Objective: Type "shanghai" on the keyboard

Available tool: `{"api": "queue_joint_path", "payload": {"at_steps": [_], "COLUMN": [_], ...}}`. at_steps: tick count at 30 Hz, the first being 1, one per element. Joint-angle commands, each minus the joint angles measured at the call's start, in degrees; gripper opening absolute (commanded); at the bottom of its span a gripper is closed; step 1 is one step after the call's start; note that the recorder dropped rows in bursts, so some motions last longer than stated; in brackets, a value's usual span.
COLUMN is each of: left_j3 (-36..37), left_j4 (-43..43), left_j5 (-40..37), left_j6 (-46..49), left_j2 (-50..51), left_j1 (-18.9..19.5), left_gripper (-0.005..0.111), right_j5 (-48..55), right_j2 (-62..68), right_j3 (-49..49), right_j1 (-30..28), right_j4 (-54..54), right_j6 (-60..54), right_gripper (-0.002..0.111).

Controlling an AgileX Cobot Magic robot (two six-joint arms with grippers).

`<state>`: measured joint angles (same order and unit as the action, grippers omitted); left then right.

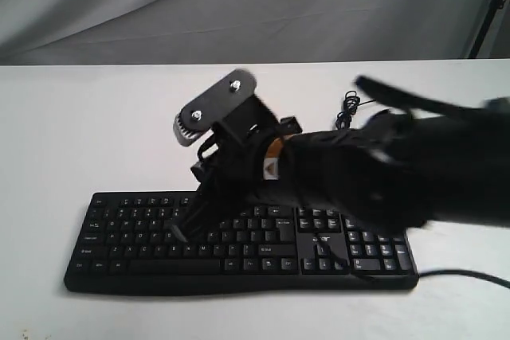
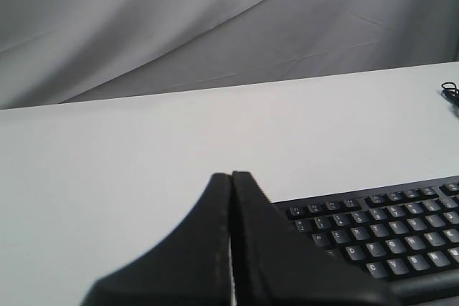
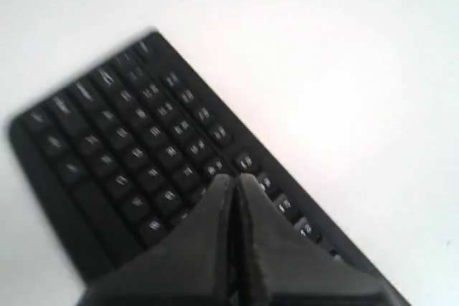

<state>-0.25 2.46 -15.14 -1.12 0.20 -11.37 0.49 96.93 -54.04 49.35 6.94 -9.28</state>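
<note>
The black keyboard (image 1: 127, 232) lies flat near the front of the white table (image 1: 96, 117). My right arm reaches in from the right across its middle. The right gripper (image 1: 177, 235) is shut and empty, its tip pointing down at the letter keys in the left-middle part; it touches no key. The right wrist view shows this gripper (image 3: 234, 180) shut well above blurred keys of the keyboard (image 3: 122, 148). In the left wrist view the left gripper (image 2: 231, 175) is shut and empty, over bare table beside the keyboard (image 2: 387, 227). The exterior view does not show the left gripper.
The keyboard's thin black cable lies coiled (image 1: 348, 105) on the table behind the number pad and shows again as a coil (image 2: 450, 91) in the left wrist view. A cable of my right arm runs off to the front right. A grey cloth (image 1: 239, 5) hangs behind the table.
</note>
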Motion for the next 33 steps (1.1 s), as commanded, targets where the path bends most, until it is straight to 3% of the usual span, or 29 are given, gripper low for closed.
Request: {"api": "queue_joint_path", "payload": {"at_steps": [1,4,10,23,26,33], "left_j3": [0.25,0.25,0.25,0.25,0.25,0.25], "left_j4": [0.04,0.04,0.04,0.04,0.04,0.04], "left_j5": [0.27,0.27,0.27,0.27,0.27,0.27], "left_j6": [-0.16,-0.16,-0.16,-0.16,-0.16,-0.16], "left_j2": [-0.20,-0.20,-0.20,-0.20,-0.20,-0.20], "left_j1": [-0.23,-0.23,-0.23,-0.23,-0.23,-0.23], "left_gripper": [0.000,0.000,0.000,0.000,0.000,0.000], "right_j5": [0.74,6.24,7.94,7.45,6.50,3.45], "right_j2": [-23.88,-37.26,-48.85,-54.48,-57.34,-73.34], "right_j3": [11.71,18.60,25.21,31.06,32.87,37.71], "right_j1": [5.80,8.27,8.27,6.52,1.58,-18.75], "right_j4": [0.06,1.61,-0.10,-0.26,-0.26,1.21], "right_j6": [1.22,2.09,1.94,1.94,1.94,2.18], "right_gripper": [0.000,0.000,0.000,0.000,0.000,0.000]}}
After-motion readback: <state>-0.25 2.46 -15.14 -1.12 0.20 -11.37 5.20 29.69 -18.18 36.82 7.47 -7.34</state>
